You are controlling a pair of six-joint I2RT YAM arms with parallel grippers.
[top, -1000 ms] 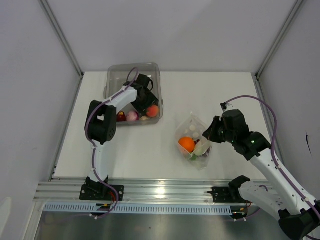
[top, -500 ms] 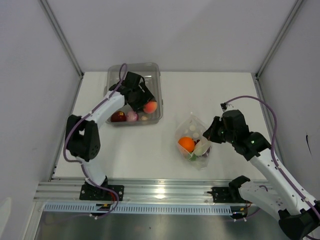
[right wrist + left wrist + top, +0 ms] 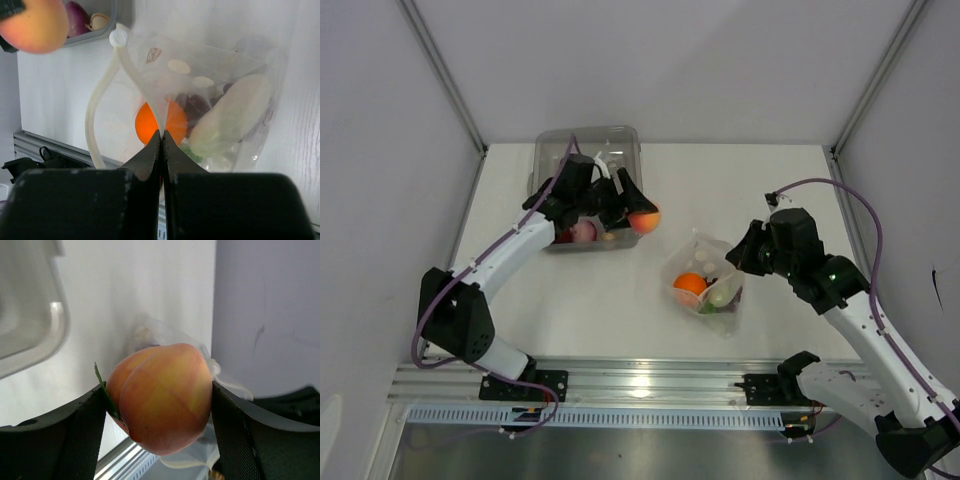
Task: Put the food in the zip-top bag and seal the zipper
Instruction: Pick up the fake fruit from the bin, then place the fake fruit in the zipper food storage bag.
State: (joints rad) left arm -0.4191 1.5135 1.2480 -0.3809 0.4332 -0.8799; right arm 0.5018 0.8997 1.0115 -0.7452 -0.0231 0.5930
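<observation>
A peach [image 3: 643, 220] is clamped between the fingers of my left gripper [image 3: 638, 216], in the air just right of the bin. In the left wrist view the peach [image 3: 162, 395] fills the left gripper [image 3: 160, 407]. The zip-top bag [image 3: 705, 272] lies on the table, mouth open to the left. It holds an orange [image 3: 149, 125], a white oblong piece [image 3: 230, 115], dark grapes [image 3: 197, 105] and a green bit [image 3: 187, 150]. My right gripper [image 3: 161, 134] is shut on the zipper [image 3: 137, 75] and holds that edge up; seen from above, the right gripper [image 3: 738, 255] sits at the bag's right side.
The rigid clear bin [image 3: 590, 140] stands at the back left of the white table [image 3: 610, 300]. A pink bulb [image 3: 583, 232] and a small beige piece [image 3: 100, 21] lie in it. A metal rail [image 3: 640, 380] runs along the near edge.
My left arm has lifted the peach out of the bin and carried it right, toward the bag. The right gripper has kept its hold and raised the bag's edge slightly.
</observation>
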